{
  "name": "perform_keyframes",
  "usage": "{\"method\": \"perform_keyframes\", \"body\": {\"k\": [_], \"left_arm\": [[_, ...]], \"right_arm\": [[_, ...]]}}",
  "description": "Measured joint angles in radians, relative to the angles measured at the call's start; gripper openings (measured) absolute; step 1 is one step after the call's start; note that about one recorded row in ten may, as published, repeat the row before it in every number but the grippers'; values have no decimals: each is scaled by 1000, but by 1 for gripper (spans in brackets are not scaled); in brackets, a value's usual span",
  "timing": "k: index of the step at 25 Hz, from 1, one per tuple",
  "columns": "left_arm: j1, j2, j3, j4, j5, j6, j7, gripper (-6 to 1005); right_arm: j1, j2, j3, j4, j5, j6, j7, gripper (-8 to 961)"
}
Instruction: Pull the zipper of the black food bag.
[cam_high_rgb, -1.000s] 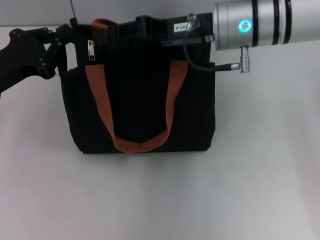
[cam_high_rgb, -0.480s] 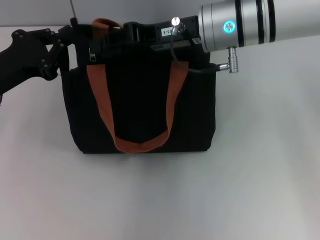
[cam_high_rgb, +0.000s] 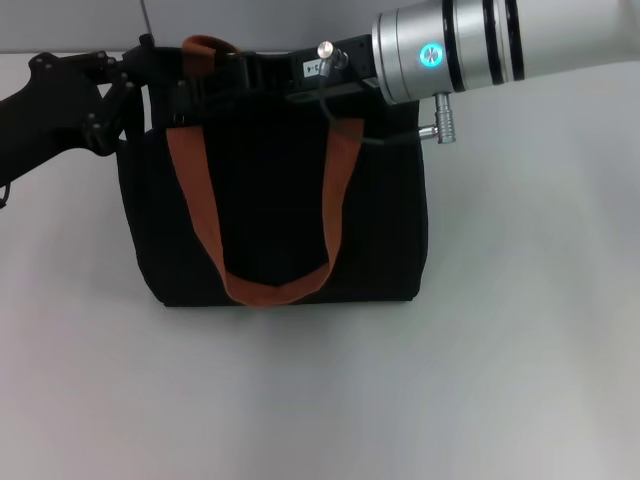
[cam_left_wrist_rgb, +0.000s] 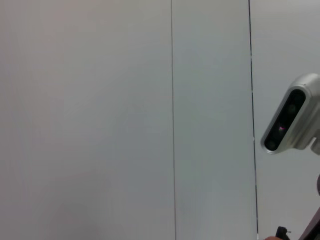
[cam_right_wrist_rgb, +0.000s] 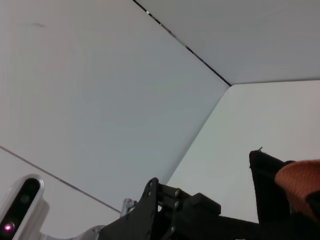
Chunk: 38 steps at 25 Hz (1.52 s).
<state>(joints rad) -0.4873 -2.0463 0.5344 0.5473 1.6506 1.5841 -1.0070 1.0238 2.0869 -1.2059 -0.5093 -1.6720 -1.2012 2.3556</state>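
The black food bag (cam_high_rgb: 280, 215) stands on the white table with its orange-brown strap handle (cam_high_rgb: 195, 215) hanging down its front. My left gripper (cam_high_rgb: 128, 88) is at the bag's top left corner, touching it. My right gripper (cam_high_rgb: 200, 82) reaches in from the right along the bag's top edge, its tip at the top left by the strap. The zipper pull is hidden behind the right gripper. The right wrist view shows the bag's corner (cam_right_wrist_rgb: 265, 185), a bit of strap (cam_right_wrist_rgb: 300, 182) and the left gripper's black linkage (cam_right_wrist_rgb: 167, 212).
The right arm's silver forearm (cam_high_rgb: 470, 45) and its cable plug (cam_high_rgb: 440, 128) hang over the bag's top right. White table (cam_high_rgb: 520, 350) lies in front and to the right of the bag. A grey wall (cam_left_wrist_rgb: 100, 120) is behind.
My right arm has moved left along the bag's top. The silver zipper pull, visible at the top left one second ago, is now covered. The left gripper has stayed at the corner.
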Motion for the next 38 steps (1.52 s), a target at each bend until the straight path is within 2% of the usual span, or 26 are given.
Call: {"method": "perform_keyframes", "body": {"k": [14,33,38], "left_arm": [[-34,-14,1,0,6,7,-3,34],[-44,-17,-4,-1,1,0,-4,35],[-38,-14,-2,2,0,2,-4,35]], "right_arm": [[5,2,-4,-4,6,10,-3,351],[-4,5,-27,-5,11,56,-22,300],[-19,6,-29,-5,30,58,-88,105]]}}
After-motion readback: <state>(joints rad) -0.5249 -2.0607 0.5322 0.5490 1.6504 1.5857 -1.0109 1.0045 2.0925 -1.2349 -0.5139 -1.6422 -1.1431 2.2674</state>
